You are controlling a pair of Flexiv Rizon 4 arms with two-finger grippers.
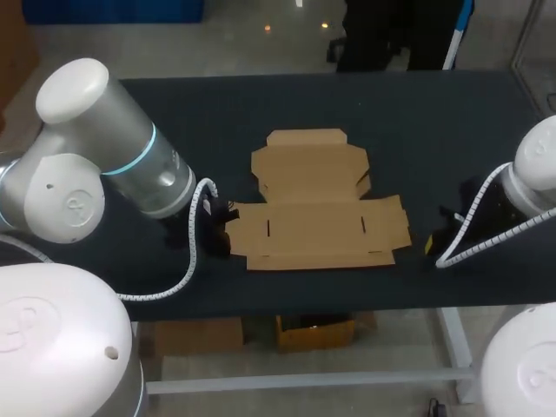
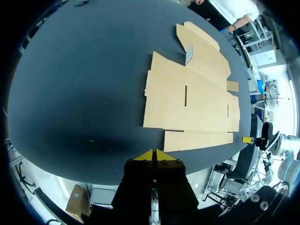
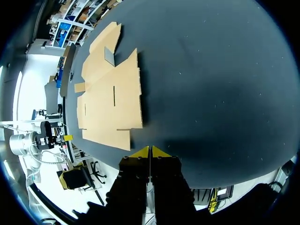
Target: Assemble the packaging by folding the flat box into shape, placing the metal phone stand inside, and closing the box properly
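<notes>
Box (image 1: pixel 317 204) lies flat, unfolded, abt mid tabletop (image 1: pixel 217 113), a bit nearer the front edge than the far one. Plain brown card. The narrower panel points to the far edge, and the wide panel w/ two short slits sits toward the front. One small tab by the narrow panel looks lifted; can't tell for sure.

L gripper (image 2: pixel 153 154) sits just off the box's left side, near its front-left corner, w/ the box ahead of it. Its yellow tips are pressed together w/ nothing btwn them. Can't tell if it touches the tabletop.

R gripper (image 3: pixel 150 151) sits off the box's right side, apart from its edge and close to the tabletop's front edge. Its tips are also together, gripping nothing.

L arm (image 1: pixel 104 165) comes in over the front-left corner, R arm (image 1: pixel 530 182) over the right edge.
</notes>
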